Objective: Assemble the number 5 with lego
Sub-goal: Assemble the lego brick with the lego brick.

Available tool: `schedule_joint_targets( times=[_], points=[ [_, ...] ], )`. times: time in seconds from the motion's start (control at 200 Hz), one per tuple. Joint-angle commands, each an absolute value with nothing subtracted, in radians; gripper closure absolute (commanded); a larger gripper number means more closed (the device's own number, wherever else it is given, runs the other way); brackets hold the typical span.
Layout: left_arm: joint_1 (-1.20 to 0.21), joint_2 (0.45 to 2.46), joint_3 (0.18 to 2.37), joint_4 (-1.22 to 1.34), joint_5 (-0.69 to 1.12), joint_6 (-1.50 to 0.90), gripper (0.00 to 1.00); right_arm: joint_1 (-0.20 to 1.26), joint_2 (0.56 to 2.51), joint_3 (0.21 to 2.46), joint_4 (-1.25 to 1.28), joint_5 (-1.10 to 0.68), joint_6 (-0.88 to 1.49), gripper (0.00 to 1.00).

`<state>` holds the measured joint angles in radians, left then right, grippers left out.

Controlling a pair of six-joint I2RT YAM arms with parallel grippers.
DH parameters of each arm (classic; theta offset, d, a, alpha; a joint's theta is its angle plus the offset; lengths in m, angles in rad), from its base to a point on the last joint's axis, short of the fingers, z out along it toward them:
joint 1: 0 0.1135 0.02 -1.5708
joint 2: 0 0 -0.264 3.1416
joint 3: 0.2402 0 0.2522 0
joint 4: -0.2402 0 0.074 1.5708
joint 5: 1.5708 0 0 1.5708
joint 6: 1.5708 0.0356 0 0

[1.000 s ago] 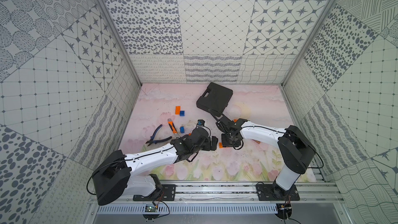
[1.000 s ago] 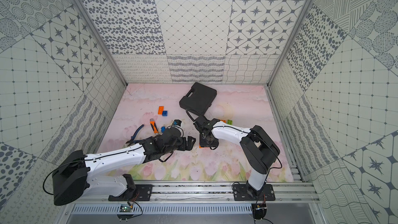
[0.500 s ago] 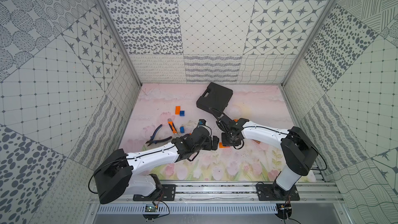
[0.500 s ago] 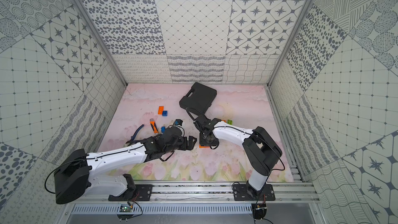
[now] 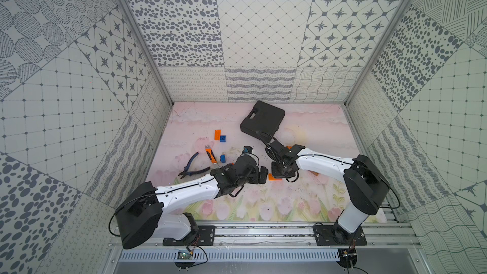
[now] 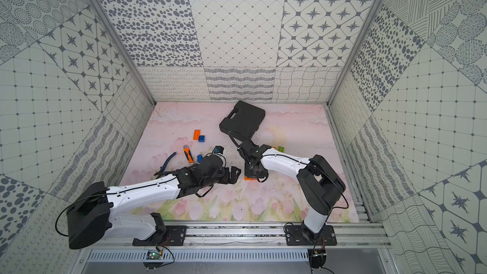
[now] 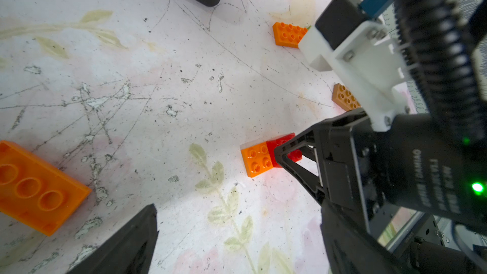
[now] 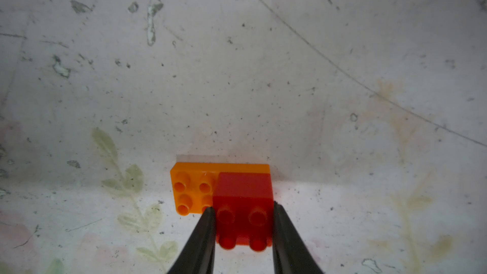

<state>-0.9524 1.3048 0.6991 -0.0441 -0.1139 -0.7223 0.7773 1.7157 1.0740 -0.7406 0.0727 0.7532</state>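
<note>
The right end effector (image 8: 243,208) is clamped across the red brick (image 8: 242,191), which sits on one end of the long orange brick (image 8: 192,188) on the bench (image 5: 303,201), evidently to press the studs home. The left end effector (image 5: 263,175) stands wide and empty just beside, likely ready to brace.

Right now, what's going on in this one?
The right gripper is shut on a red square brick that sits on one end of a long orange brick on the mat. The left gripper is open, holds nothing and hovers just beside that stack. A blue brick, blue-handled pliers and a black case lie apart from both.
</note>
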Motion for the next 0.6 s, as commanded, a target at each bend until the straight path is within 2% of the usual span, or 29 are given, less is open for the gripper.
schedule_joint_targets(
  times=[0.0, 0.59],
  points=[
    [-0.948, 1.303, 0.698, -0.023, -0.113, -0.704, 0.00, 0.774, 1.828, 0.968, -0.678, 0.047, 0.771, 0.76],
    [-0.949, 1.326, 0.727, -0.019, -0.123, -0.691, 0.00, 0.772, 1.805, 1.013, -0.718, 0.072, 0.746, 0.78]
  ],
)
